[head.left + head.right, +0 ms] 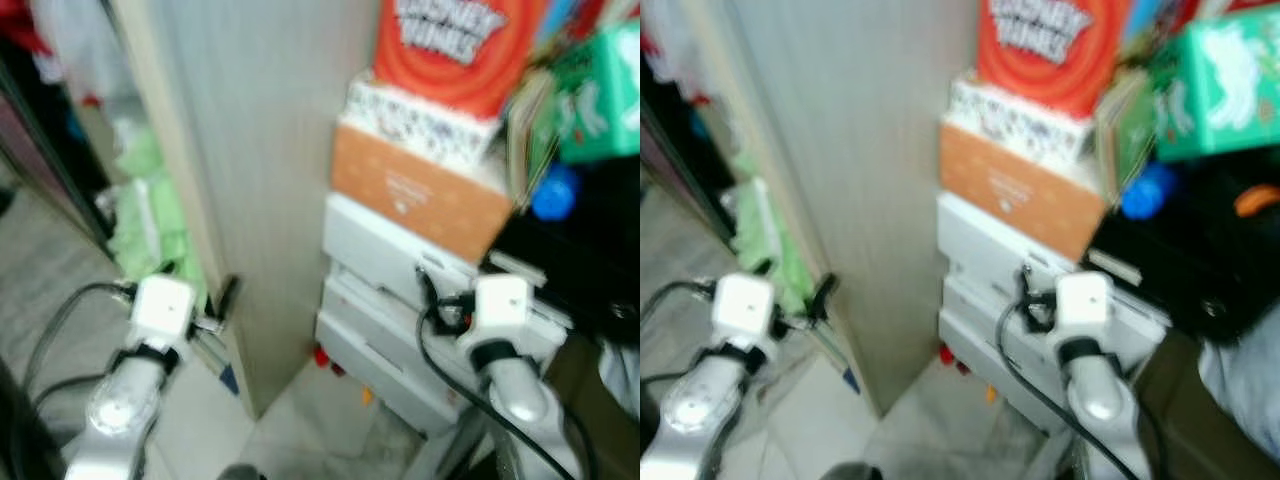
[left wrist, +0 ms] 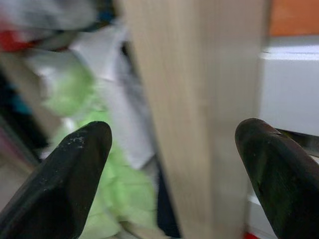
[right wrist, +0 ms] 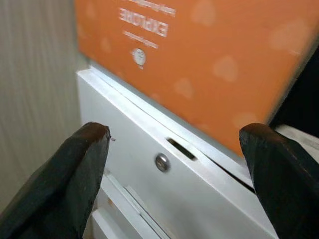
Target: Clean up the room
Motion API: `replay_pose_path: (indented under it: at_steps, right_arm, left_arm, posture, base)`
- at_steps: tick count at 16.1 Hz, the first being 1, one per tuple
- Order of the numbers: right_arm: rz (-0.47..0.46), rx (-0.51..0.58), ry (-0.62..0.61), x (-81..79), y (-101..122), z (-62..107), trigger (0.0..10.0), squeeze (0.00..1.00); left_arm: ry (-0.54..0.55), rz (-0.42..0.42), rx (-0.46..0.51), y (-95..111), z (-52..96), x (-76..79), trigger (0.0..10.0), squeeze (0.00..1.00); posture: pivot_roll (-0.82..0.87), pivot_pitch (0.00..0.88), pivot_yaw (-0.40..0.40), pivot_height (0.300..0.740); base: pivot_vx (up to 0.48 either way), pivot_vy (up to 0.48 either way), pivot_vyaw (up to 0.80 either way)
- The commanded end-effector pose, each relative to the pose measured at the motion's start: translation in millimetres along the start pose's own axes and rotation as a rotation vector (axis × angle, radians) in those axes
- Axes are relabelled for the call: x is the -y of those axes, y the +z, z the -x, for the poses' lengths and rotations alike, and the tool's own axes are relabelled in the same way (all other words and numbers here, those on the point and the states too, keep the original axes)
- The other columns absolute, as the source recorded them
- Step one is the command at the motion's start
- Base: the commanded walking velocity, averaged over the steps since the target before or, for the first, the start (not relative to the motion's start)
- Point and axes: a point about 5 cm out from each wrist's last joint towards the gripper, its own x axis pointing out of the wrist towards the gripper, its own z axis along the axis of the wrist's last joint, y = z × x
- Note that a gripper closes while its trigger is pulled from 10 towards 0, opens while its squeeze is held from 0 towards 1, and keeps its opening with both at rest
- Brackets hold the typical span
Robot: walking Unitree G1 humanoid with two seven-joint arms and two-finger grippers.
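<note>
The picture is blurred. My left gripper [image 1: 225, 300] is open with nothing in it, and its fingers [image 2: 82, 164] straddle the edge of a tall light wooden panel [image 1: 250, 180]. A heap of light green cloth [image 1: 150, 215] lies to the left of that panel. My right gripper [image 3: 174, 139] is open and bare, held close in front of a white drawer unit [image 1: 380, 330] with a small round lock [image 3: 161, 162]. An orange box [image 1: 420, 195] rests on top of the unit.
Above the orange box are stacked a patterned white box [image 1: 420, 125] and a red Looney Tunes box [image 1: 455, 45]. A green box [image 1: 600, 95] and a blue ball [image 1: 553, 193] sit at the right over dark clutter. Small red bits [image 1: 322, 357] lie on the pale floor.
</note>
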Motion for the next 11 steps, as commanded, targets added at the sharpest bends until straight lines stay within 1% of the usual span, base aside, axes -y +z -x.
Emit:
replay_pose_path:
  at_steps: [1, 4, 6, 8, 10, 11]
  right_arm:
    - [0.014, -0.014, -0.022, 8.6, -2, 2.9, 10.0, 0.0]
    - [0.005, -0.032, 0.011, 7.1, -4, 4.7, 10.0, 0.0]
    - [-0.011, -0.067, 0.07, 8.2, -9, 12.4, 10.0, 0.0]
    - [-0.016, -0.09, 0.084, 11.2, -13, 17.6, 10.0, 0.0]
    - [-0.02, -0.093, 0.087, 11.4, -14, 16.6, 10.0, 0.0]
    - [-0.028, -0.09, 0.1, 9.2, -13, 13.2, 10.0, 0.0]
  left_arm:
    - [-0.022, 0.0, 0.002, 1, -0.8, 6.3, 10.0, 0.0]
    - [-0.022, 0.019, -0.005, 0, 1.1, 5.8, 10.0, 0.0]
    - [0.025, -0.009, -0.018, -3, 8.6, -0.1, 10.0, 0.0]
    - [0.036, -0.005, -0.032, -6, 13.5, -0.5, 10.0, 0.0]
    - [0.039, -0.003, -0.035, -7, 12.7, 0.0, 10.0, 0.0]
    - [0.039, -0.005, -0.029, -5, 8.9, 1.1, 10.0, 0.0]
  posture:
    - [-0.05, 0.0, -0.057, 0.74]
    - [-0.05, 0.0, -0.059, 0.74]
    - [-0.05, 0.0, -0.064, 0.74]
    - [-0.04, 0.0, -0.066, 0.74]
    - [-0.04, 0.0, -0.067, 0.74]
    - [-0.05, 0.0, -0.066, 0.74]
  base:
    - [0.0, 0.0, 0.8]
    - [0.0, 0.0, 0.8]
    - [0.0, 0.0, 0.8]
    - [0.0, 0.0, 0.8]
    - [0.0, 0.0, 0.8]
    - [0.0, 0.0, 0.8]
